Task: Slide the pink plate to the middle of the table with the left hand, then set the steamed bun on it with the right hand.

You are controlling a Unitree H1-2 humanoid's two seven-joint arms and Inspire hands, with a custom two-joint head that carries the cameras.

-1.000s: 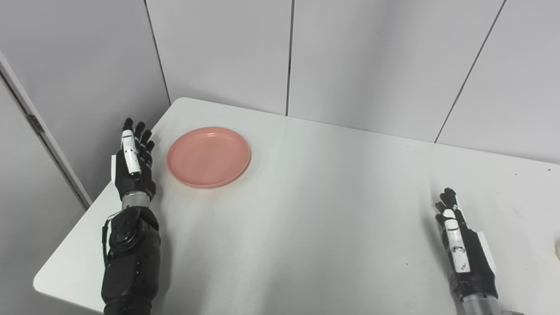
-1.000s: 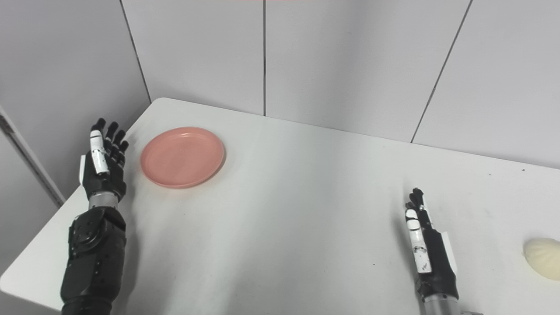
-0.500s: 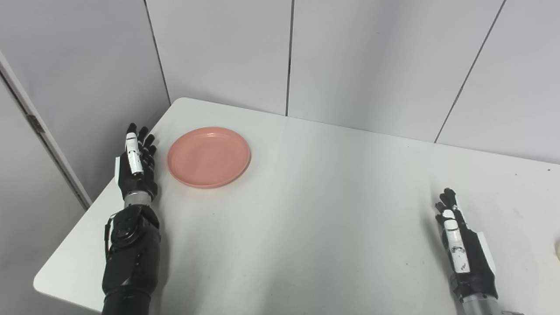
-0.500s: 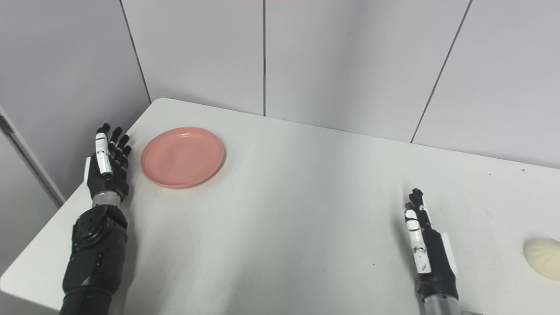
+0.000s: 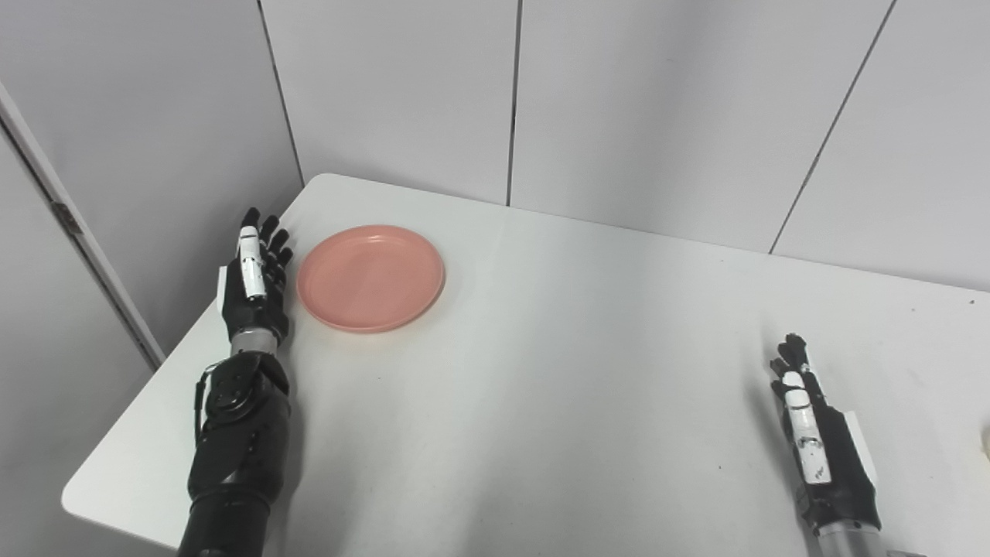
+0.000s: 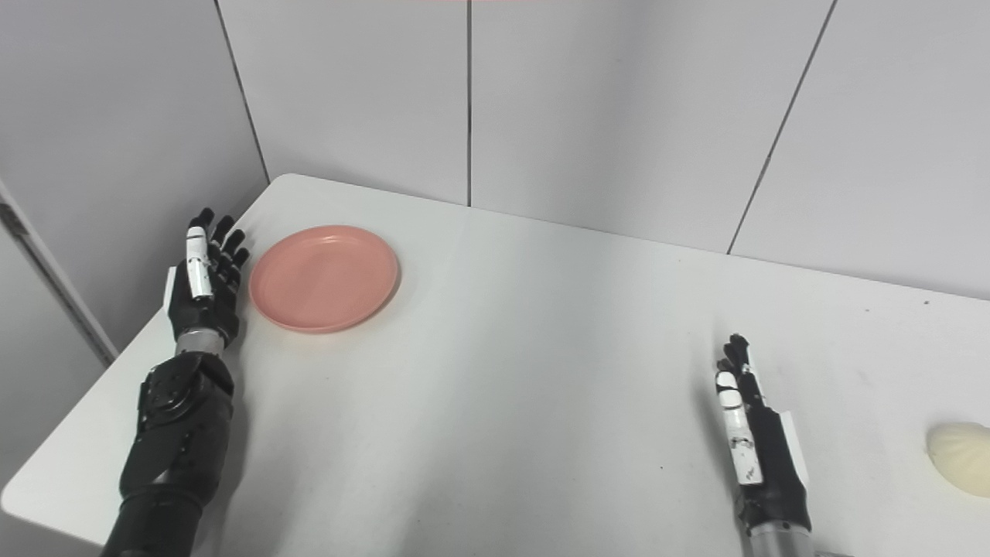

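A pink plate lies on the white table near its far left corner. My left hand stands edge-on just left of the plate's rim, open, fingers straight and pointing away; whether it touches the rim I cannot tell. My right hand rests open on its edge at the near right of the table, holding nothing. A pale steamed bun sits on the table to the right of that hand, a good gap away; in the left eye view only its sliver shows at the right border.
Grey wall panels rise right behind the table's far edge. The table's left edge runs just beside my left forearm, with a drop beyond it.
My left hand has moved right and a little forward, closing the gap to the plate's left rim. The plate, the bun and my right hand have stayed in place.
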